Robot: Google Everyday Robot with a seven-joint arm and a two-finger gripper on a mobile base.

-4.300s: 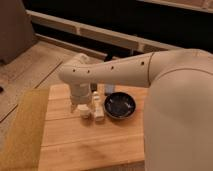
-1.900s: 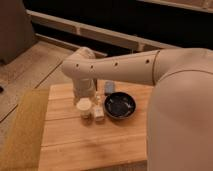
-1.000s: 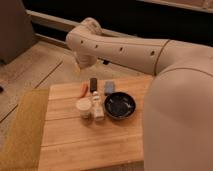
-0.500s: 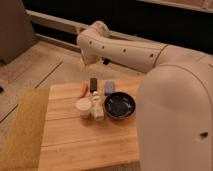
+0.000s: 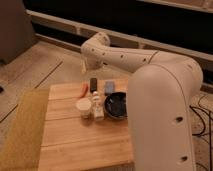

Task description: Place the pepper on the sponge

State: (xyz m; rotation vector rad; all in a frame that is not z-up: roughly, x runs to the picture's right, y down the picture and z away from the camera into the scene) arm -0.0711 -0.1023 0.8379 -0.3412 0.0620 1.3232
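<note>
The pepper (image 5: 83, 89), a slim red-orange piece, lies on the wooden table (image 5: 75, 140) near its far edge, with nothing gripping it. The sponge (image 5: 109, 87), a small blue-grey block, sits a little to the right, and a dark upright object (image 5: 93, 82) stands between them. My white arm (image 5: 150, 75) reaches from the lower right up to a bend (image 5: 97, 47) above and behind the table's far edge. The gripper shows; it hangs down at that bend.
A dark round bowl (image 5: 116, 105) sits in front of the sponge. A white cup (image 5: 83, 107) and a small pale bottle (image 5: 98, 107) stand in front of the pepper. A yellow-green mat (image 5: 22, 130) lies beside the table, to its left. The arm blocks the right.
The arm has lifted off the objects and swung back and to the right, uncovering the pepper, dark object and sponge. The things on the table have not moved.
</note>
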